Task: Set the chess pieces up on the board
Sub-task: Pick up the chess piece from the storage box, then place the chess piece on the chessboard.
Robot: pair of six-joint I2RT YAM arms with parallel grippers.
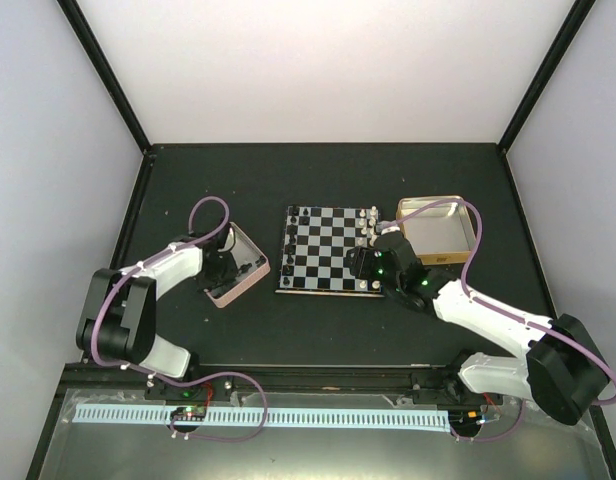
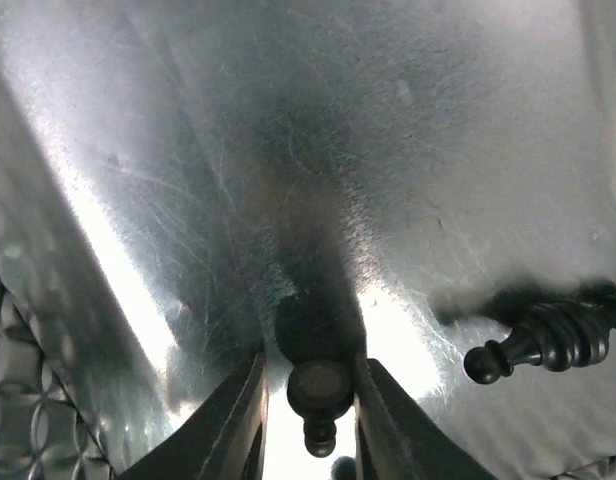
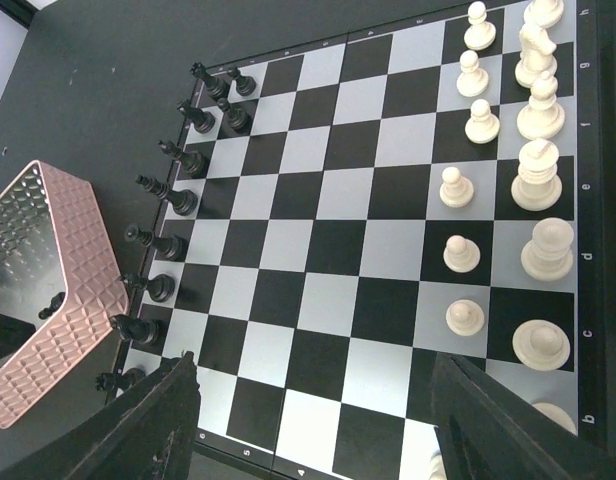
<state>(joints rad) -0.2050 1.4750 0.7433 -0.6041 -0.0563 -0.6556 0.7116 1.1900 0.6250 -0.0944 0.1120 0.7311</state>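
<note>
The board (image 1: 323, 250) lies mid-table, also in the right wrist view (image 3: 338, 250). Several black chess pieces (image 3: 173, 200) stand along its left edge, and white ones (image 3: 538, 180) along its right. My left gripper (image 1: 220, 268) reaches down into the pink-rimmed tin (image 1: 238, 268). In the left wrist view its jaws (image 2: 313, 372) stand narrow around a lying black piece (image 2: 320, 388). The right finger touches it and a thin gap shows on the left. Another black piece (image 2: 548, 340) lies to the right. My right gripper (image 3: 318, 430) hangs open over the board's near edge, empty.
A gold-rimmed tin (image 1: 438, 230) sits just right of the board, behind my right arm. The pink tin's patterned wall (image 3: 48, 290) stands close to the board's left edge. Black frame posts and pale walls enclose the dark table.
</note>
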